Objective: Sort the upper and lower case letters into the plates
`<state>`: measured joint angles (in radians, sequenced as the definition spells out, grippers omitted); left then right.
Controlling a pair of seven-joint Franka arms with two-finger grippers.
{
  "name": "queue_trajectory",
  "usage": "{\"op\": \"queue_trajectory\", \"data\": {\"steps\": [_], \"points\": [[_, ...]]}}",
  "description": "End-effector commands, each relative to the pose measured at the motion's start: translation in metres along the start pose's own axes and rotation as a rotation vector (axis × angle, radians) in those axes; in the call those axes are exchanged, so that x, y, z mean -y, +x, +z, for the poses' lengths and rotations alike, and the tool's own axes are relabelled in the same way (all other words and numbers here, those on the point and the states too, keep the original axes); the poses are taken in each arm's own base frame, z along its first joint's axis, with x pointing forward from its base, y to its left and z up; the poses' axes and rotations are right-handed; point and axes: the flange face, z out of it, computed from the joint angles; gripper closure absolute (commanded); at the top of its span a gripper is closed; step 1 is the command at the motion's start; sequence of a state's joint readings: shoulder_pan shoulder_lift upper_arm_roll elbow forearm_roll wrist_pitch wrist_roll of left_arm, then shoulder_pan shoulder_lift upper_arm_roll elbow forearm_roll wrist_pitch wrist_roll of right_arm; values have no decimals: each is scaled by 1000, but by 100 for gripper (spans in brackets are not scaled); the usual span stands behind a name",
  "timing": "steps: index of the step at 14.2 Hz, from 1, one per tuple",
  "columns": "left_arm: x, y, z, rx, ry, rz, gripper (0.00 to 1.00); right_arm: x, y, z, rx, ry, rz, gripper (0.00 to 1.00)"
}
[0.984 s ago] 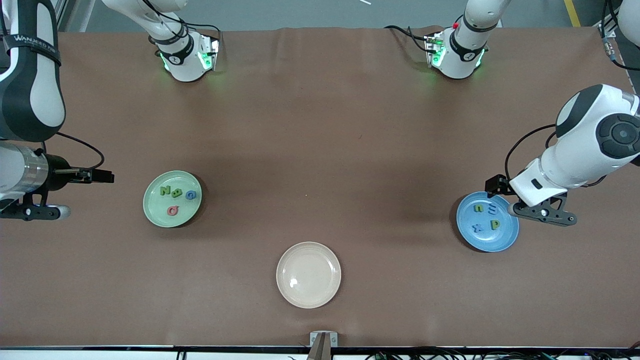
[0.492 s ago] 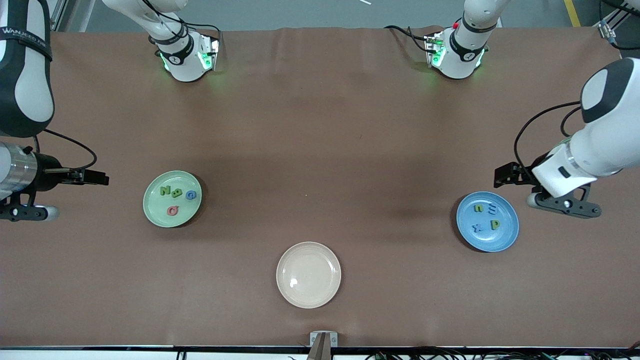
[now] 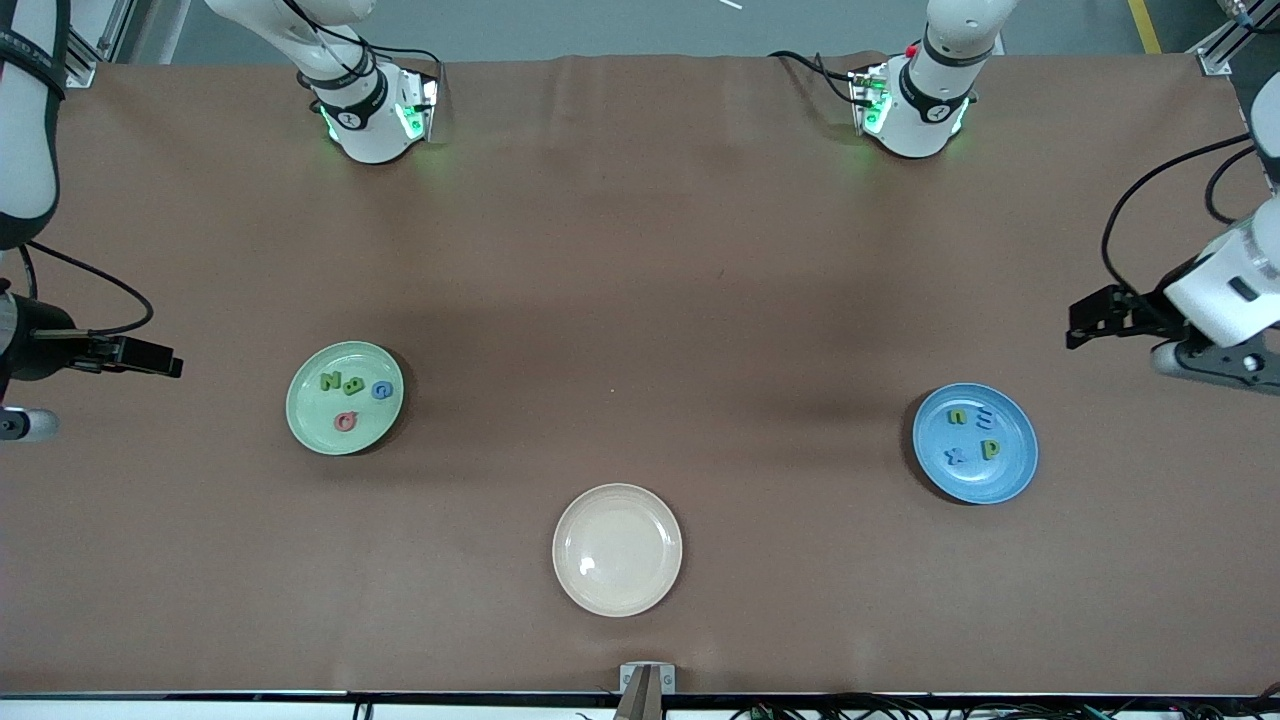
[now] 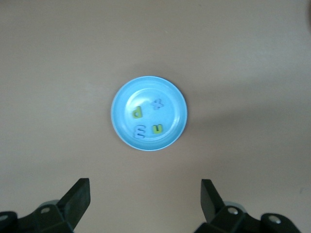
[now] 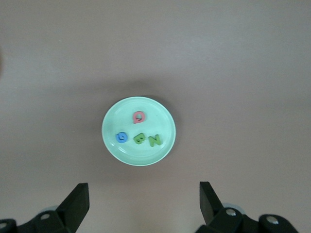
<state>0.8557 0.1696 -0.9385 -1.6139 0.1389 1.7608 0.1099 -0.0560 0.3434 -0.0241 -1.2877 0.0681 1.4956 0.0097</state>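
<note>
Left end effector [image 4: 144, 200] and right end effector [image 5: 143, 201], both jaws apart and empty, hang at opposite tabletop ends. Capitals [image 3: 353, 392] fill the mint plate [image 3: 310, 420], lowercase [image 3: 972, 436] the blue plate [image 3: 1000, 485] (sorting looks complete). Risk: any low sweep nudging a plate, scattering letters.

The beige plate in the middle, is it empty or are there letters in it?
Empty. The beige plate shows only its bare glossy inside; every letter lies in the green plate or the blue plate.

Mint plate [image 3: 300, 420]; blue plate [image 3: 1015, 475]; cream plate [image 3: 617, 595]; brown table [image 3: 640, 250].
</note>
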Motion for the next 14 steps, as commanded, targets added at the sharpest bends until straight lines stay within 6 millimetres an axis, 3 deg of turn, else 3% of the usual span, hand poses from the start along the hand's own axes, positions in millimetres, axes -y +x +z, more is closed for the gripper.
{"op": "queue_trajectory", "data": {"steps": [1,4,7,10,14], "points": [[-7,-15,-27,-2,45,-2,0,-2,-11,-5,35,54,-11,0],[0,-26,-49,-5,5,-54,0,2,-26,-14,40,21,-21,0],[4,-28,-50,10,-22,-78,0,3,-50,-22,25,-4,-25,0],[-2,-25,-63,-11,-16,-65,0,16,-74,-19,-16,-50,-54,0],[1,-25,-61,-8,-18,-94,0,29,-90,-24,-43,-61,-79,0]]}}
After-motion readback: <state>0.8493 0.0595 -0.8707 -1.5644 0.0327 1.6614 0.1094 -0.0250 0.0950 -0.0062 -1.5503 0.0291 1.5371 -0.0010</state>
